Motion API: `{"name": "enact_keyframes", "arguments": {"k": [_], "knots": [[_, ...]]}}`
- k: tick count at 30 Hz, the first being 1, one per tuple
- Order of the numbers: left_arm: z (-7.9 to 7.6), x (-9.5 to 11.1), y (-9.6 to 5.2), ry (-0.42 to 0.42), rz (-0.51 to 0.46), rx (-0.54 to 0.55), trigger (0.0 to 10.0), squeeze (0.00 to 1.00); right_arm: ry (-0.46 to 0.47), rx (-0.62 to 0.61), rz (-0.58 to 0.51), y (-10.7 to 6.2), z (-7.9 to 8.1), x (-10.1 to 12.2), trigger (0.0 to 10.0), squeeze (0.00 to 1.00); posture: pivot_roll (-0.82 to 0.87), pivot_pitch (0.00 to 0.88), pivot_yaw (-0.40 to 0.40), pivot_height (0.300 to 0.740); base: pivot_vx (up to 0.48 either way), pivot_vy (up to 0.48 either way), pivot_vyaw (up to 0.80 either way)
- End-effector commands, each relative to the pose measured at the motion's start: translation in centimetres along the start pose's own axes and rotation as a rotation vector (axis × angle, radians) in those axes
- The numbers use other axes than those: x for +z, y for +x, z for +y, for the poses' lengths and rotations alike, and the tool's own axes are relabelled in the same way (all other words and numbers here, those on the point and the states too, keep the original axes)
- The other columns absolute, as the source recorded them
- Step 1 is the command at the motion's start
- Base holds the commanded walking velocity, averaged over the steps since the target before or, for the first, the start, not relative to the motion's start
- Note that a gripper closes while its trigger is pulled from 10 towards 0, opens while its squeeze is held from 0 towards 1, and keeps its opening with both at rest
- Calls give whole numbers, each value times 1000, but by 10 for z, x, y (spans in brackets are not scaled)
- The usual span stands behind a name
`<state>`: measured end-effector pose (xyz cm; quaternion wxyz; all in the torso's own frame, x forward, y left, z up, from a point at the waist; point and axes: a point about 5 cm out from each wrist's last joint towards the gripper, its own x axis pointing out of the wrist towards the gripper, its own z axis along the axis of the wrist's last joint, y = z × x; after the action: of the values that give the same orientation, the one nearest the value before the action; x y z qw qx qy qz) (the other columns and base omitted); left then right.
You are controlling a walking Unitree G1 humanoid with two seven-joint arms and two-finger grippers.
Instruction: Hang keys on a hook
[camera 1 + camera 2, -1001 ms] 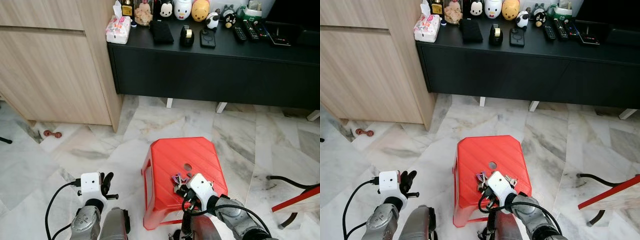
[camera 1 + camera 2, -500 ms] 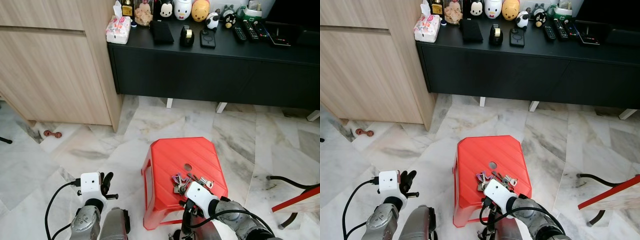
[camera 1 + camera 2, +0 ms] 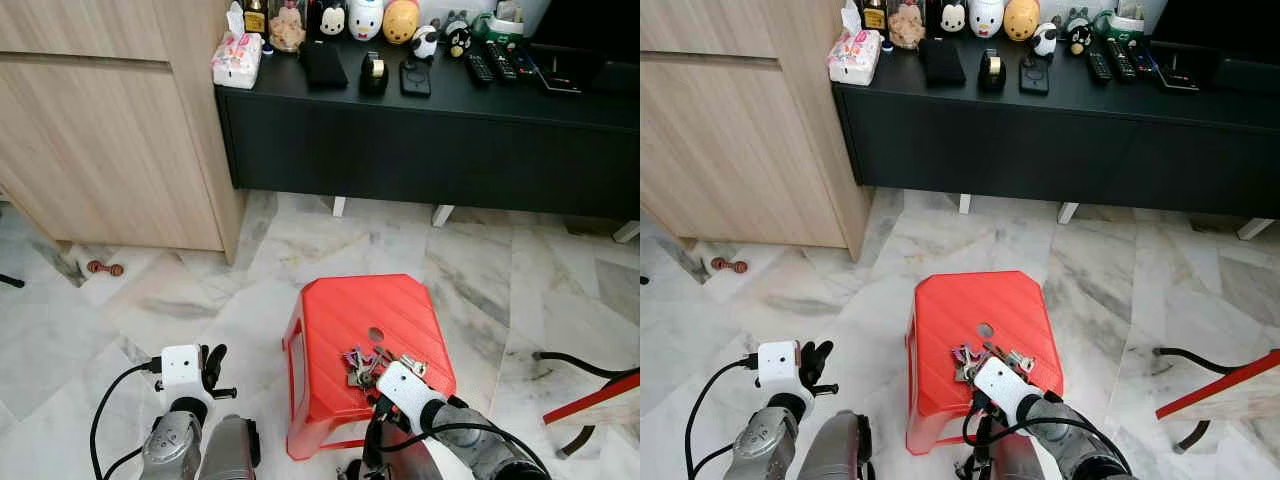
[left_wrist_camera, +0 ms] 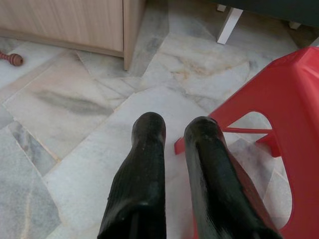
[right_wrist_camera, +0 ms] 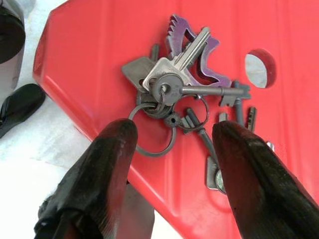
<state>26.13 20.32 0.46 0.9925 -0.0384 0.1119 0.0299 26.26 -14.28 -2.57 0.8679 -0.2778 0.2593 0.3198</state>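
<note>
On top of the red plastic stool [image 3: 345,318], near its front edge, lies the bunch of keys [image 5: 182,87], flat on the ribbed, glossy seat just short of the round hole [image 5: 258,67] in its middle. The bunch fans out from a thin wire ring [image 5: 152,134]: a silver flat key runs with its blade slanting away from the ring toward the far side of the seat, across a purple jagged tag, while a long dull-metal key with a round shaft stretches sideways toward the hole. Smaller dark keys trail off beside them.

The right gripper [image 5: 172,149] hovers at the stool's front edge, its two black, finely ribbed fingers [image 5: 102,169] spread wide on either side of the ring, touching nothing. The left gripper [image 4: 174,134] hangs low over the marble floor [image 4: 75,104] beside the stool's leg, its rounded fingers close together with a narrow gap between them and nothing held.

Beyond the stool a black low cabinet [image 3: 420,140] carries small figurines, remotes and a tissue pack, next to a pale wood-grain cupboard [image 3: 100,130]. A small red object [image 3: 104,268] lies on the floor at the cupboard's foot.
</note>
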Motion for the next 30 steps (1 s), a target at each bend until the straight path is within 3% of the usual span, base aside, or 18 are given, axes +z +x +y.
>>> {"name": "enact_keyframes", "arguments": {"k": [1, 8, 13, 30], "knots": [[-2, -8, -3, 8, 32, -4, 10000, 0, 2, 12, 32, -2, 3, -7, 10000, 0, 182, 173, -119, 639, 0, 0, 0], [-1, -8, -4, 9, 30, -1, 10000, 0, -9, 110, 9, 1, 15, -3, 10000, 0, 185, 175, -119, 639, 0, 0, 0], [0, -7, -4, 13, 30, -2, 10000, 0, -13, 126, 6, 0, 15, -3, 10000, 0, 186, 175, -118, 639, 0, 0, 0], [-2, -7, -4, 18, 29, -8, 10000, 0, -34, 52, 54, -1, 6, -7, 10000, 0, 187, 178, -118, 639, 0, 0, 0]]}}
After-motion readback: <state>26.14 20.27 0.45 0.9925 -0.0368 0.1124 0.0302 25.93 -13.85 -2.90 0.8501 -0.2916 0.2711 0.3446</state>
